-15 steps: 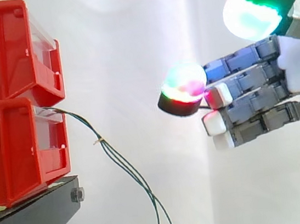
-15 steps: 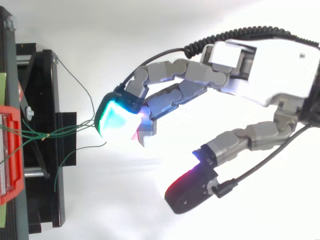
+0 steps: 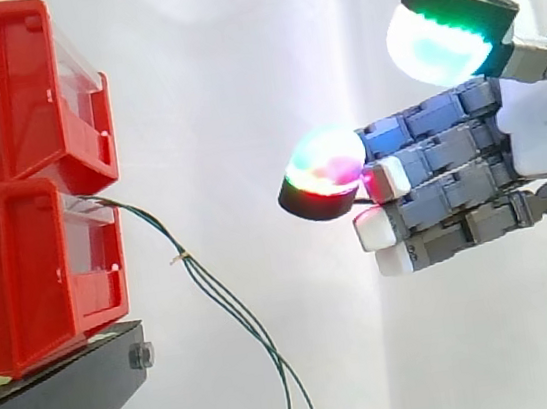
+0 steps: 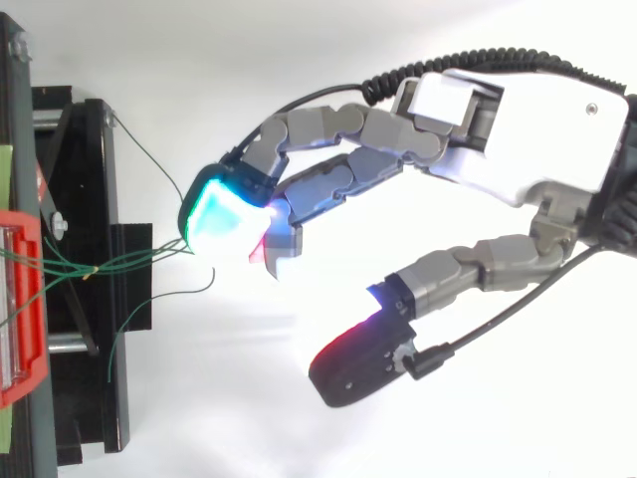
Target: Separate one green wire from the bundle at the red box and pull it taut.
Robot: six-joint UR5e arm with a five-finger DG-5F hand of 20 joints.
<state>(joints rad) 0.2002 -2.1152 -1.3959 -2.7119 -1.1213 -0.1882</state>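
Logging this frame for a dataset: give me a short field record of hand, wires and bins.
hand: open, fingers reaching toward the wires, holding nothing
wires: green, slack, hanging from the lower bin
gap: side view shows hand clear of wires
bins: two red, stacked on black stand
task: no wire separated yet
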